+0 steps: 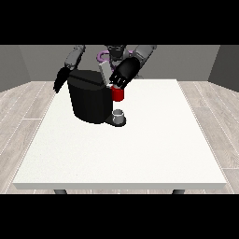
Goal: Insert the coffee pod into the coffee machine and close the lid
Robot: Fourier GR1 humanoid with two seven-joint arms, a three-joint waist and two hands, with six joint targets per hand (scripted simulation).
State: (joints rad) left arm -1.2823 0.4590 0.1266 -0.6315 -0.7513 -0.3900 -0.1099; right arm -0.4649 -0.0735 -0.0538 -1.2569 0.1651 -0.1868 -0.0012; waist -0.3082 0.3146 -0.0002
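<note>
Standing on the white counter (140, 154), the black coffee machine (88, 100) has a red thing beside it, with the hand at the view's right (123, 73) just over the red thing (whether its fingers grip it cannot be told); the hand at the view's left (59, 80) hangs beside the machine, fingers straight; a grey thing (119, 115) sits on the machine's base.

The hand at the view's right (124, 72) reaches forward toward six o'clock, its fingers pointing down. The hand at the view's left (59, 81) hangs low at nine o'clock, its arm bent.
</note>
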